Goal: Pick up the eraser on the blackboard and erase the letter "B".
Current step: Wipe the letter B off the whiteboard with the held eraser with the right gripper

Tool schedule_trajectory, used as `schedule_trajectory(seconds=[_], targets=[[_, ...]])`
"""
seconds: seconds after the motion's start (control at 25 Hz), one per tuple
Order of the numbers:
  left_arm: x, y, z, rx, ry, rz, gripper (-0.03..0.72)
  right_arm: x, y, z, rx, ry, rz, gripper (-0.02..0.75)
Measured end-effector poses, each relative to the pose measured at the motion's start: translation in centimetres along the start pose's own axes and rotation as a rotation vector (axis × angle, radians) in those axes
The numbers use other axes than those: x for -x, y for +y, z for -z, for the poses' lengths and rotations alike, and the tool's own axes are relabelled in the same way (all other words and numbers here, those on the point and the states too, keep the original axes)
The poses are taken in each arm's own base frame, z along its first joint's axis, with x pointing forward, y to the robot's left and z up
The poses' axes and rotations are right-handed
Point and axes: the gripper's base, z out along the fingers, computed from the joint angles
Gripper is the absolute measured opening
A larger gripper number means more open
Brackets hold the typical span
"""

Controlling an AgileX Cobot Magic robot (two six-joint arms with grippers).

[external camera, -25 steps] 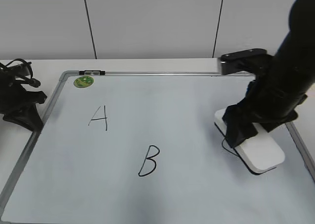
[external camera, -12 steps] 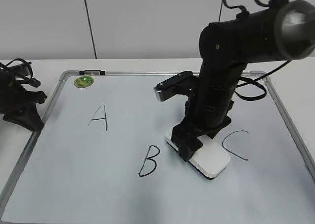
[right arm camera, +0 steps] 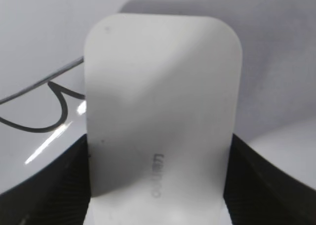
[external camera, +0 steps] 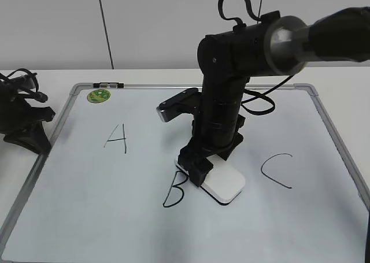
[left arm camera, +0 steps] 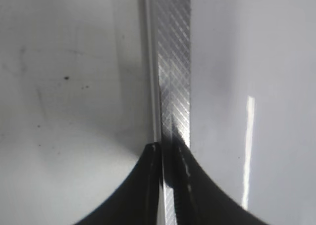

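Observation:
The white eraser (external camera: 224,185) rests on the blackboard (external camera: 324,121), and my right gripper (external camera: 201,169) is shut on its sides. In the right wrist view the eraser (right arm camera: 160,86) fills the middle between the two black fingers (right arm camera: 74,170), with grey lettering on its top. The black letter "B" (external camera: 173,191) lies just left of the eraser, which touches its upper right part. Strokes of the "B" (right arm camera: 47,109) show left of the eraser. My left gripper (external camera: 26,124) rests off the board's left edge, its jaws close together over the metal frame (left arm camera: 173,62).
A black "A" (external camera: 115,137) is at the left of the board and a black "C" (external camera: 276,170) right of the eraser. A round green magnet (external camera: 98,95) sits at the top left corner. A cable loops behind the right arm.
My right arm has carried the eraser leftward across the board, from over the "C" at the right edge to the right side of the "B". The left arm has not moved.

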Motion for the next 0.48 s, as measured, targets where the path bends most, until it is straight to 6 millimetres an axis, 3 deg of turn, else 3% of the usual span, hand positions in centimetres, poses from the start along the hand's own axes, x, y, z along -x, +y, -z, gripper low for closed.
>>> schedule_trajectory(seconds=[0.24, 0.48], targets=[[0.0, 0.0, 0.0, -0.001, 0.002, 0.000, 0.034, 0.5, 2.0, -0.2, -0.020, 0.014, 0.072, 0.540], [0.0, 0.0, 0.0, -0.002, 0.001, 0.001, 0.034, 1.2, 8.3, -0.8, 0.030, 0.011, 0.208, 0.540]])
